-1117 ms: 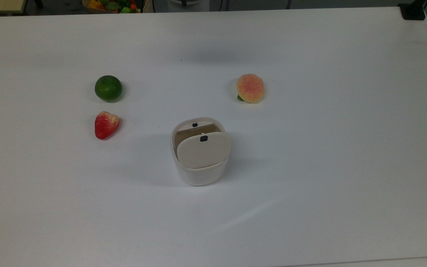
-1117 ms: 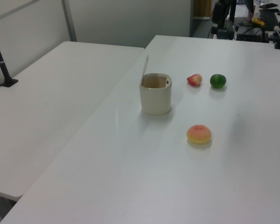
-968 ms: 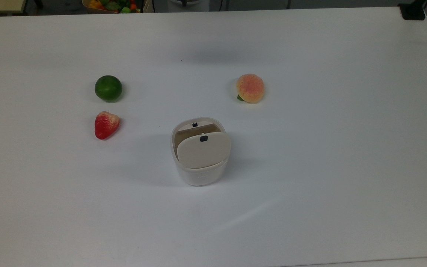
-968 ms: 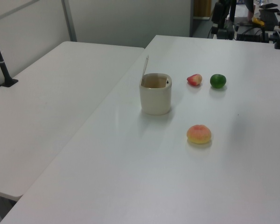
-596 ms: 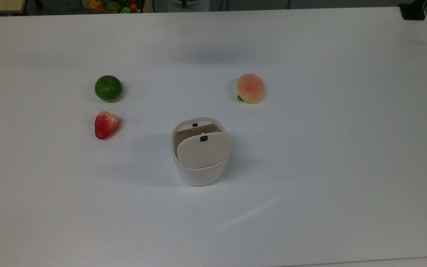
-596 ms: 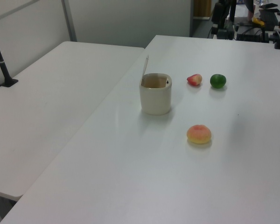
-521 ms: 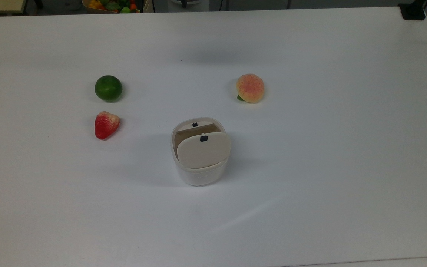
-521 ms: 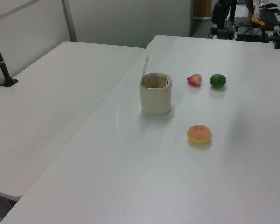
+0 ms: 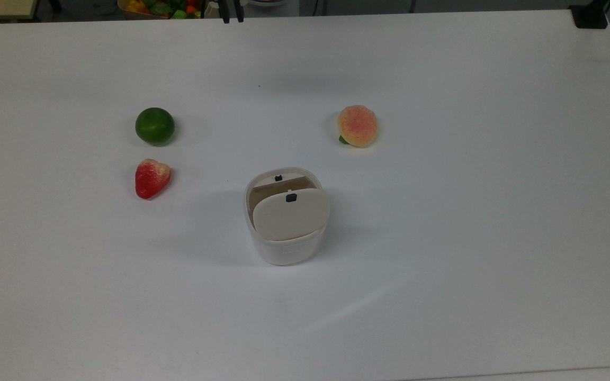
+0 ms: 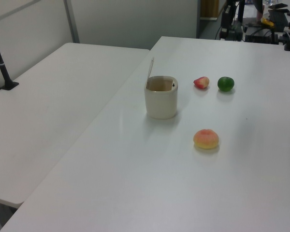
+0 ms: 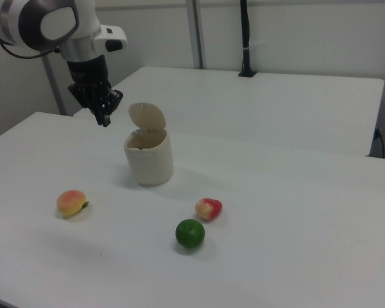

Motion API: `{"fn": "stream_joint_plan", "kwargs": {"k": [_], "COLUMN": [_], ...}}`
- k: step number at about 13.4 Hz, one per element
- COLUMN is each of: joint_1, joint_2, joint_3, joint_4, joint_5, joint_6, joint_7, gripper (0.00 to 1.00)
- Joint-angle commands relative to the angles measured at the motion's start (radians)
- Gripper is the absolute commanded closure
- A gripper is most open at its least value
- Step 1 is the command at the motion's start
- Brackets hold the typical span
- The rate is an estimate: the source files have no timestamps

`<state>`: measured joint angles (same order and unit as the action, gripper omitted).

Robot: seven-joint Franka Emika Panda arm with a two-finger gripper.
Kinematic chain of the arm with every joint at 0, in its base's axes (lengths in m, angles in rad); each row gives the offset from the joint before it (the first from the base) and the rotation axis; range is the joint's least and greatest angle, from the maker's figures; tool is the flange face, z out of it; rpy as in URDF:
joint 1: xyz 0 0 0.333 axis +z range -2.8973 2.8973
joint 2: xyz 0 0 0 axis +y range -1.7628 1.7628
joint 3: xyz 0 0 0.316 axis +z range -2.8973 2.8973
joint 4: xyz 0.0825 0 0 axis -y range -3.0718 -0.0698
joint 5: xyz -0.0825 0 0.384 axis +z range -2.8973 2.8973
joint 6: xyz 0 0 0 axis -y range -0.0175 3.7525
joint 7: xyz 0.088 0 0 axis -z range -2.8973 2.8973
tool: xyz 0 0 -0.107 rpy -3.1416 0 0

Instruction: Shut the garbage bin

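The garbage bin (image 9: pixel 285 248) is a small white tub standing mid-table, also seen in the left view (image 10: pixel 161 101) and the right view (image 11: pixel 149 159). Its beige lid (image 11: pixel 147 117) stands raised at the hinge, leaving the inside open; the black tab (image 9: pixel 291 197) sits on the lid's face. My gripper (image 11: pixel 103 119) hangs in the air beside the raised lid, on the right view's left, apart from it and holding nothing. In the top view the gripper (image 9: pixel 231 18) pokes in at the top edge.
A green lime (image 9: pixel 154 126), a red strawberry (image 9: pixel 151 178) and a peach (image 9: pixel 357 125) lie on the white table (image 9: pixel 469 211) around the bin. A second table (image 10: pixel 48 106) adjoins on the left view's left. A black post (image 11: pixel 245 38) stands behind.
The gripper has come into the top view at its top edge. The bin, its lid and the fruits have not moved.
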<state>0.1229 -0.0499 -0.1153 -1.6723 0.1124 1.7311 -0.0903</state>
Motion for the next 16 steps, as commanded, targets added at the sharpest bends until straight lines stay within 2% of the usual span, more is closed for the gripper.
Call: {"fn": "stream_joint_plan", "kwargs": {"k": [1, 4, 9, 13, 16], "joint_1": [0.006, 0.003, 0.003, 0.015, 0.017], "joint_2": [-0.013, -0.011, 0.007, 0.048, 0.122], "joint_3": [-0.01, -0.014, -0.017, -0.017, -0.015], "joint_4": [-0.023, -0.02, -0.02, -0.015, 0.06], "joint_5": [0.033, 0.087, 0.09, 0.089, 0.089], "joint_6": [0.041, 0.042, 0.07, 0.218, 0.306], "joint_7": [-0.026, -0.019, -0.023, -0.013, 0.036], "gripper": [1.0, 1.0, 1.0, 1.0, 1.0]}}
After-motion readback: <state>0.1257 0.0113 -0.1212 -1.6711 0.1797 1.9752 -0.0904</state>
